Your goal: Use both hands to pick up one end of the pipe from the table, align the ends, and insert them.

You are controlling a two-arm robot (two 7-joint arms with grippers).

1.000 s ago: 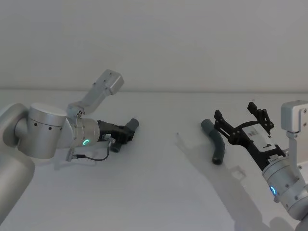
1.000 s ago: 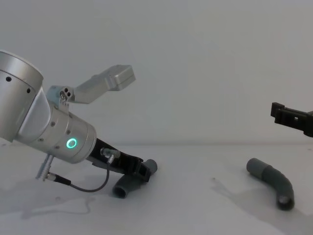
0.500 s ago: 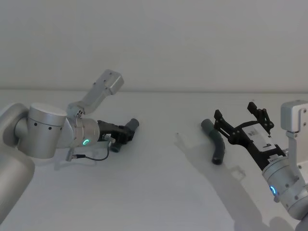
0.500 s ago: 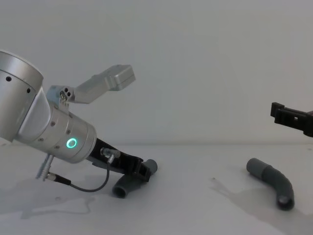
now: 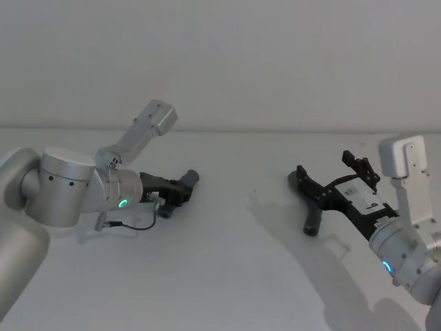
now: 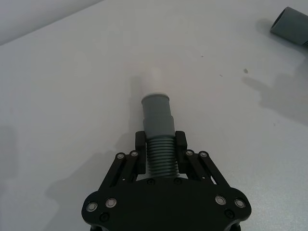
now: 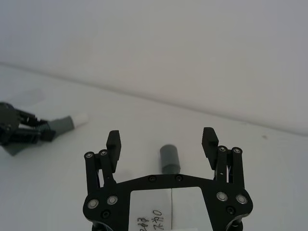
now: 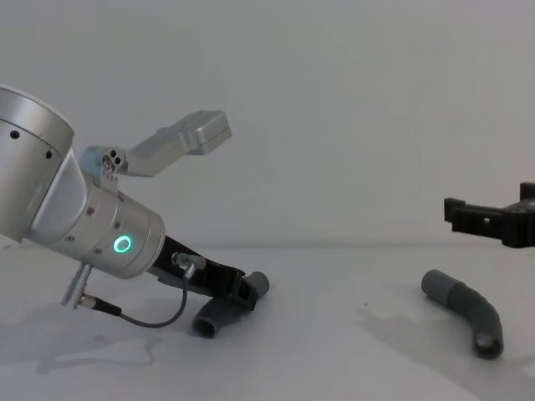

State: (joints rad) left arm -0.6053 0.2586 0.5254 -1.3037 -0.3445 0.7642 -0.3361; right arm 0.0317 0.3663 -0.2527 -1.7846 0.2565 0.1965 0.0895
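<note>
While the left gripper [image 5: 178, 194] sits low over the table [image 5: 227, 276] at about nine o'clock in the head view, its jaws are drawn narrow and clamped on the ribbed middle of one pipe piece [image 6: 158, 144]. That piece's smooth cuff [image 6: 157, 113] juts past the fingertips toward two o'clock and ends in a pale tip. The second pipe piece [image 8: 468, 302] lies flat on the table at about three o'clock, well apart from the first, its grey cuffed end toward eleven o'clock. The right gripper [image 5: 325, 165] hangs above it, clear of it in the chest view, jaws spread wide and holding nothing.
</note>
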